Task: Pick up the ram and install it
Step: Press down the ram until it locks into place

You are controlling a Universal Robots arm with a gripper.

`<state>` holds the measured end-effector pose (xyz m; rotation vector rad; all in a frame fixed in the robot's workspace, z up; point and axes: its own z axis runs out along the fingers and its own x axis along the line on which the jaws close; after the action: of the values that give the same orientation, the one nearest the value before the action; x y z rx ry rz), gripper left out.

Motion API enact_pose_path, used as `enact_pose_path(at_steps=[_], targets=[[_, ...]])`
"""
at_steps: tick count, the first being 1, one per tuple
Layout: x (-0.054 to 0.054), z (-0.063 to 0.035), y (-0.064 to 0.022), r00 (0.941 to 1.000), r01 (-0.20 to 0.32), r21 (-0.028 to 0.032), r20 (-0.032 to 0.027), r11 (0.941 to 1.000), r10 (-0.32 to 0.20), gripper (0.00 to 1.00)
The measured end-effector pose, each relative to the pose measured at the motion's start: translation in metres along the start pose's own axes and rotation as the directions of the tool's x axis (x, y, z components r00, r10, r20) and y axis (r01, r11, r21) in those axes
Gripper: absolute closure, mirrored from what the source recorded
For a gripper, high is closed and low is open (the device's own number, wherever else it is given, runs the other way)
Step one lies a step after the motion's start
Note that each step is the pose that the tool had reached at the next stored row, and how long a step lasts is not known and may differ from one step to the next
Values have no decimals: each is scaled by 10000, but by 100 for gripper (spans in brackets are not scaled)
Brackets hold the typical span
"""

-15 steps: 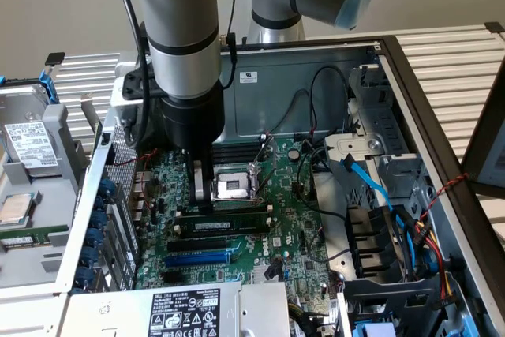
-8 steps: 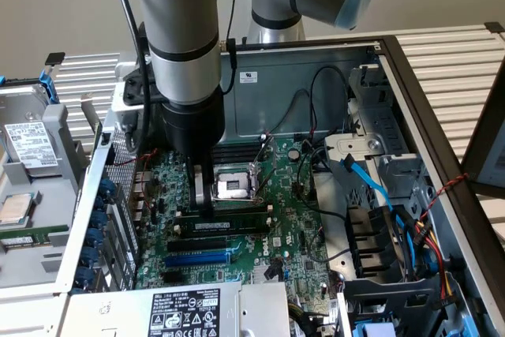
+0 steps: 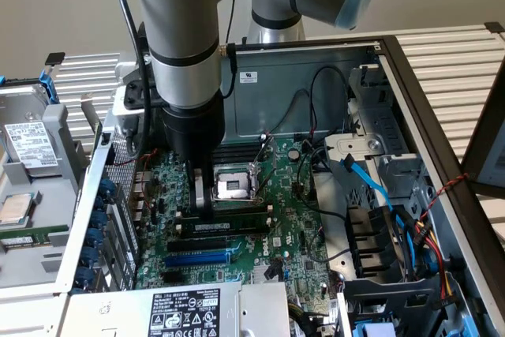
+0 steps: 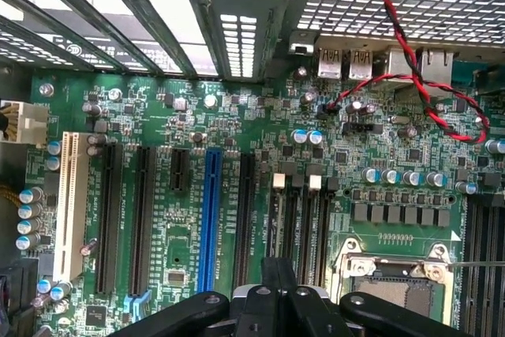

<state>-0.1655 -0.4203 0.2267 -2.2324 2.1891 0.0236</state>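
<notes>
- Exterior view: my claw stood low over the board, fingers drawn together, at about eight o'clock from the socket.
- Right at its tip, a long thin strip ran along a slot towards three o'clock. I took that for the ram, standing on edge in or on its slot at six o'clock from the socket. I could not tell whether it was fully seated.
- The tip looked to be touching the ram's upper edge near one end, pressing rather than pinching, though the contact itself was hidden behind my own finger.
- The blue slot lay further off at six o'clock from the claw, with black slots between.
- I judged the ram light, stiff and thin, but fragile. The chips and contact edge should not be squeezed, and it would not bear twisting. The safe hold seemed to be across the two flat faces near the middle of the top edge, or a square push on that edge.
- Wrist view: my claw was closed, pads meeting with no gap.
- The tip hung over the slots with white clips beside the socket.
- Here I could not pick out the ram with any certainty beneath the fingers.
- The blue slot stood well apart from the tip.
</notes>
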Motion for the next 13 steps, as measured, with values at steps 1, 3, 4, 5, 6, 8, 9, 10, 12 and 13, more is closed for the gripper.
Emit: enact_pose_path(at_steps=[1,3,4,5,6,8,9,10,12,13], targets=[[0,3,-1,10000,0,1,0,10000,0,89],[0,4,-1,10000,1,2,1,10000,-1,89],[0,5,-1,10000,1,3,2,10000,-1,89],[0,2,-1,10000,1,5,11,10000,-1,89],[-3,-25,-5,10000,3,25,29,10000,-3,89],[-1,-121,-2,10000,2,7,14,10000,-2,89],[0,-169,-3,10000,2,4,12,10000,-2,89],[1,-204,-3,10000,1,4,13,10000,-1,89],[13,-257,-10,10000,2,2,11,10000,-2,89],[17,-272,-13,10000,1,2,12,10000,-1,89]])
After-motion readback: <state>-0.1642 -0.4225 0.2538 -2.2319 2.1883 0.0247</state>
